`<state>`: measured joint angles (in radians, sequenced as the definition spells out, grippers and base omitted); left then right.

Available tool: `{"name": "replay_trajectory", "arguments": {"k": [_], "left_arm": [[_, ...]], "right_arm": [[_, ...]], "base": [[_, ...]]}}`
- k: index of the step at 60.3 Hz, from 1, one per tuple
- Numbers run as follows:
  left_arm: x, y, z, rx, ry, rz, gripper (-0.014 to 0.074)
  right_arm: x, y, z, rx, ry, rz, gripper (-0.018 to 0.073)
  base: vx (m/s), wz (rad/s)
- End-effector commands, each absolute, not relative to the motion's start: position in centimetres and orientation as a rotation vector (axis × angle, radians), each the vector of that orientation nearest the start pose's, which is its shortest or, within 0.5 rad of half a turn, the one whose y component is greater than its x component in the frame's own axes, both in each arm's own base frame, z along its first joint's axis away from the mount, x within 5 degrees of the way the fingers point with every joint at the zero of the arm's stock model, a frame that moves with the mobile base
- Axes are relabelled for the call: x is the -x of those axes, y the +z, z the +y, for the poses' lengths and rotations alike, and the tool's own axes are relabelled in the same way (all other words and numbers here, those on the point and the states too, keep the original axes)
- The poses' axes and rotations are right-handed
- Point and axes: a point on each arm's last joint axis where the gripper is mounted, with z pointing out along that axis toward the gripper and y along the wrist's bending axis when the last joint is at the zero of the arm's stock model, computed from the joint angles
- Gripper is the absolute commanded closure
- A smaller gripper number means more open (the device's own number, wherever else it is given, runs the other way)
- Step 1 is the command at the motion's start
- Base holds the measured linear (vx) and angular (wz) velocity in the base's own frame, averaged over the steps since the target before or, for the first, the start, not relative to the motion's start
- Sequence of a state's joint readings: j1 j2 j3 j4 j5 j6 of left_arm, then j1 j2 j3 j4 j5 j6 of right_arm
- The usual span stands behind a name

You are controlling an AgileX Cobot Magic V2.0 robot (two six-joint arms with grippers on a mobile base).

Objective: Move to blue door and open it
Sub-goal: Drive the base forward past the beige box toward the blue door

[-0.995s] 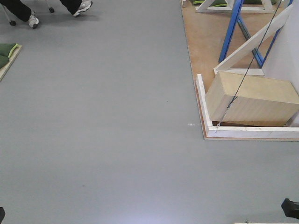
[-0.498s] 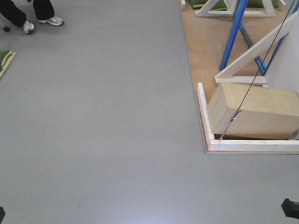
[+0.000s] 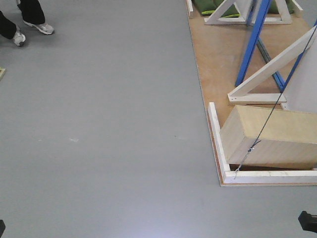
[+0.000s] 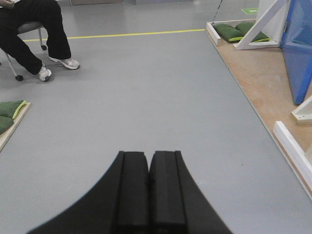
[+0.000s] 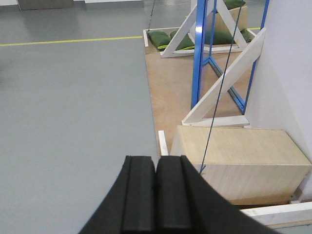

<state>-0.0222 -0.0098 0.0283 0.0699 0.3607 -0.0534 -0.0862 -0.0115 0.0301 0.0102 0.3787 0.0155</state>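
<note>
The blue door shows as a glossy blue panel [image 4: 300, 48] at the far right of the left wrist view, with no handle in sight. The front and right wrist views show only blue uprights [image 3: 252, 42] [image 5: 197, 53] standing on a plywood platform [image 3: 218, 54]. My left gripper [image 4: 148, 153] is shut with nothing between its pads, over bare grey floor. My right gripper [image 5: 156, 158] is also shut and empty, just short of the platform corner. Both are well away from the blue door.
A pale wooden box [image 3: 272, 136] lies inside the platform's white kerb [image 3: 217, 139], with a dark cord [image 3: 270, 119] running up from it. A white diagonal brace [image 3: 272, 69] leans on a white wall panel [image 3: 304, 84]. A seated person [image 4: 34, 24] is far left; green bags [image 4: 234, 31] lie far ahead.
The platform, box and blue uprights have slid down and closer in the front view, as the base rolls forward. The person's feet shifted left. Both grippers stay shut.
</note>
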Motion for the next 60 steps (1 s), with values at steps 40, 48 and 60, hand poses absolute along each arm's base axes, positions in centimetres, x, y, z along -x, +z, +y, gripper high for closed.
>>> {"name": "replay_trajectory", "arguments": {"k": [40,48,60], "left_arm": [[-5.3,18.64,0.04,-0.015,0.004,1.74,0.0526],[-5.3,18.64,0.04,-0.015,0.004,1.74,0.0526],[-5.31,18.63,0.04,-0.015,0.004,1.741,0.0526]], "right_arm": [[-5.37,17.45,-0.46,-0.098,-0.045,1.796,0.0564],[-5.37,17.45,-0.46,-0.098,-0.045,1.797,0.0564],[-5.37,17.48,-0.46,-0.098,-0.045,1.793,0.0564]], "base": [[0.39,0.01],[0.42,-0.03],[0.43,-0.04]]}}
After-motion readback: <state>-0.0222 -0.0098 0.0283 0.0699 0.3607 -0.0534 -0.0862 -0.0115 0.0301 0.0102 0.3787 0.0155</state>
